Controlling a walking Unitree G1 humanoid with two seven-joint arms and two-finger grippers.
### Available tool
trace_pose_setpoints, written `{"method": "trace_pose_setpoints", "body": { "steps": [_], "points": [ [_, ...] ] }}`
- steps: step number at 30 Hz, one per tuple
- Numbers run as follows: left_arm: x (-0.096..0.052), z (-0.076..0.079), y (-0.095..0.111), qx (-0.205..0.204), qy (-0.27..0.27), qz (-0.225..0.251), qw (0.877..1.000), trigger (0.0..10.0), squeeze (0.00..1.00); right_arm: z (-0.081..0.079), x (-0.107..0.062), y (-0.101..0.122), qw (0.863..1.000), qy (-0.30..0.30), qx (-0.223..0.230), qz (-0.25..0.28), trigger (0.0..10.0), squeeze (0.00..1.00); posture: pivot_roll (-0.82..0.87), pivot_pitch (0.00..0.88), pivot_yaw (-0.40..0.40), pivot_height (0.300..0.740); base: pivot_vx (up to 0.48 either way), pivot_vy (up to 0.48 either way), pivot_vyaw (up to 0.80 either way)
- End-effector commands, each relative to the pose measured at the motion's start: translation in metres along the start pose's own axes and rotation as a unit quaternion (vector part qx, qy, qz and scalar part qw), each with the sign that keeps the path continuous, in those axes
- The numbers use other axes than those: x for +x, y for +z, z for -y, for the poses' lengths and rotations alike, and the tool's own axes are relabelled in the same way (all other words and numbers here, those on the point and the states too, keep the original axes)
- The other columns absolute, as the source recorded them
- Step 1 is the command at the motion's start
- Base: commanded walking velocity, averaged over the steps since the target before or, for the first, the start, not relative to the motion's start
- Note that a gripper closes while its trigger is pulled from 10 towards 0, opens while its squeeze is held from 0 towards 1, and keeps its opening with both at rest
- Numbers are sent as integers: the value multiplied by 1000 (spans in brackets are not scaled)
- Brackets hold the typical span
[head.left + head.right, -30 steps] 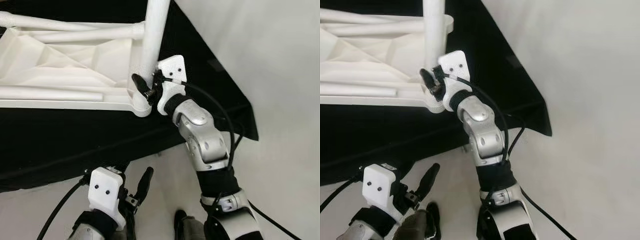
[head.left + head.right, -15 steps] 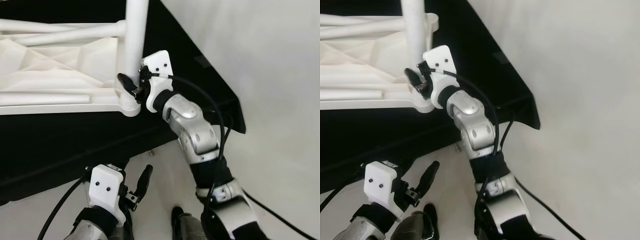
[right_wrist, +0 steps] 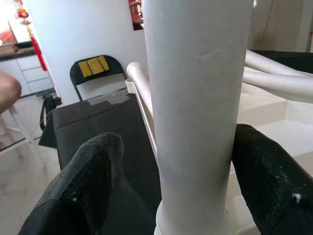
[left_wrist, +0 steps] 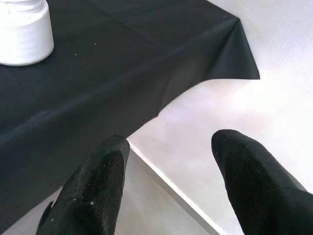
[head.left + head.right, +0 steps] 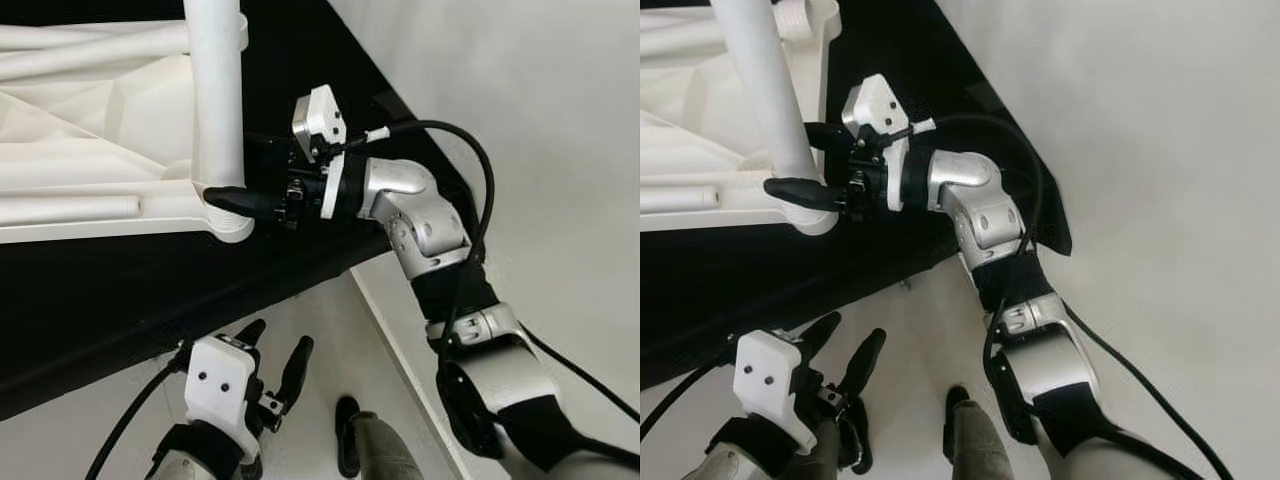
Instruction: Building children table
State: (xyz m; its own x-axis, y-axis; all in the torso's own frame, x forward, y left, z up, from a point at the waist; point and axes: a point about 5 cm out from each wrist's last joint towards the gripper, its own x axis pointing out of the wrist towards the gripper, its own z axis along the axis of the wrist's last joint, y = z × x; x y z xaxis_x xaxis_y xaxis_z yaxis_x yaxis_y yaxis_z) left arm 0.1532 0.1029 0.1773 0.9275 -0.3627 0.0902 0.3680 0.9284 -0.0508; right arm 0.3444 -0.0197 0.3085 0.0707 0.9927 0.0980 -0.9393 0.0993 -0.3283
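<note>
Upturned white tabletop (image 5: 90, 130) lies on black-draped surface (image 5: 120, 290). One leg (image 5: 215, 90) stands in corner socket; right claw (image 5: 235, 180) straddles its base, grip unclear. Other legs apparently unmounted. Left claw (image 5: 275, 355) open, idle below.

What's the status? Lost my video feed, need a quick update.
Right end effector straddles the upright white leg near its base on the overturned table; contact unclear. Left end effector open, idle below the black cloth. Nothing in the way.
</note>
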Motion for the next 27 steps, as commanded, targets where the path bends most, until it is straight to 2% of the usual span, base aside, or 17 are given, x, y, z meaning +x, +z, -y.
{"method": "trace_pose_setpoints", "body": {
  "steps": [1,4,5,10,14,18,19,23,24,25,26,27],
  "points": [
    [-7,4,-3,-6,0,-20,1000,10000,0,-4,6,0,999,53,5,13,7569,0,58,432,-83,740,0,0,0],
    [-7,4,-3,-6,0,-20,1000,10000,0,-4,6,0,999,53,5,13,7569,0,58,432,-83,740,0,0,0],
    [-10,5,-1,-9,0,-23,1000,10000,0,-3,6,2,997,68,9,17,0,0,64,444,-82,740,0,0,0],
    [-19,10,1,-22,-4,-34,999,10000,0,3,1,5,992,128,6,11,0,0,78,478,-77,740,0,0,0],
    [-21,11,2,-24,-4,-36,999,10000,0,6,-2,5,991,137,1,4,0,0,74,480,-74,740,0,0,0],
    [-21,11,1,-25,-3,-38,999,10000,0,8,-6,4,991,137,-1,-1,0,0,64,478,-74,740,0,0,0],
    [-20,11,0,-25,-3,-38,999,10000,0,10,-14,0,993,115,-17,-24,0,0,56,473,-77,740,0,0,0],
    [-19,10,-1,-25,-3,-38,999,10000,0,11,-22,-7,994,84,-32,-55,0,0,34,467,-90,740,0,0,0],
    [-19,10,-1,-26,-3,-36,999,10000,0,13,-27,-21,996,-18,1,-87,0,0,17,456,-98,740,0,0,0],
    [-19,10,-1,-26,-3,-36,999,10000,0,13,-27,-21,996,-18,1,-87,0,0,17,456,-98,740,0,0,0],
    [-18,10,-1,-26,-3,-35,999,10000,0,16,-38,-44,962,-235,35,-134,0,0,17,449,-101,740,0,0,0],
    [-18,10,-1,-26,-3,-35,999,10000,0,16,-38,-44,962,-235,35,-134,0,0,17,449,-101,740,0,0,0]
  ]
}}
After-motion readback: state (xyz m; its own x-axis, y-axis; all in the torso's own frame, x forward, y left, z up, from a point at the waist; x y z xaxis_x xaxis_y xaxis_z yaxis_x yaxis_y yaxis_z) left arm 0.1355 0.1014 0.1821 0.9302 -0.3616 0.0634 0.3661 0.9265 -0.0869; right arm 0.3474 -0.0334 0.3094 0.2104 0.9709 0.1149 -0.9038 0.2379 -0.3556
